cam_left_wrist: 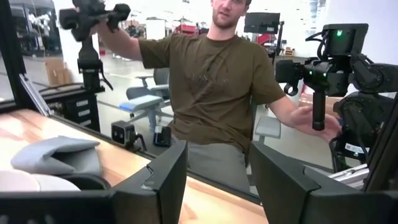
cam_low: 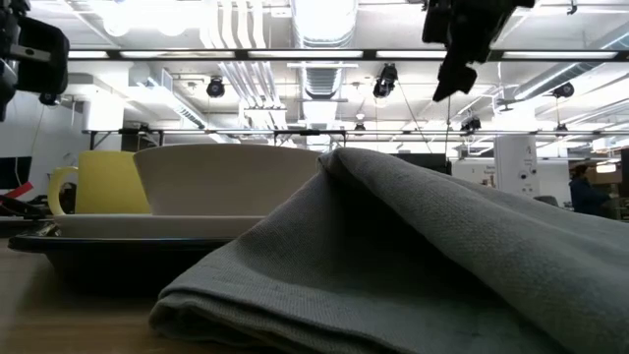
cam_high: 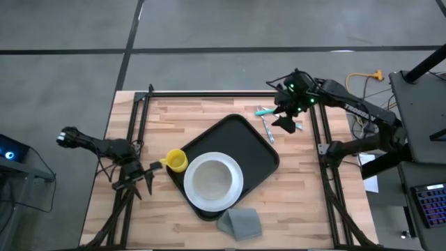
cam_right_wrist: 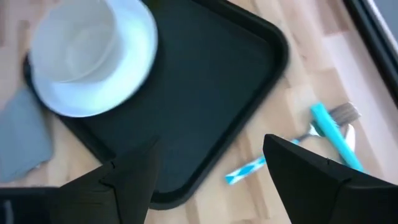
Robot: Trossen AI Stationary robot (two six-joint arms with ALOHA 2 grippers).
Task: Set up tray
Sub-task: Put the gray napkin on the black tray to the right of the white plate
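The black tray (cam_high: 244,143) lies slantwise mid-table, flat on the wood. A white plate with a bowl (cam_high: 212,181) rests on its near-left part, and a yellow mug (cam_high: 175,160) stands at its left corner. A folded grey napkin (cam_high: 240,222) lies on the table at the tray's near edge. Cutlery with teal handles (cam_high: 267,120) lies on the wood off the tray's far-right side. My right gripper (cam_high: 286,123) hovers open above that cutlery (cam_right_wrist: 333,130), touching nothing. My left gripper (cam_high: 137,183) is open and low near the table's left edge, beside the mug.
A metal frame (cam_high: 136,104) runs along the table's left, far and right edges. A person (cam_left_wrist: 217,74) sits off the table's near side holding hand controllers. Bare wood (cam_high: 306,202) shows to the tray's near right and along the far edge.
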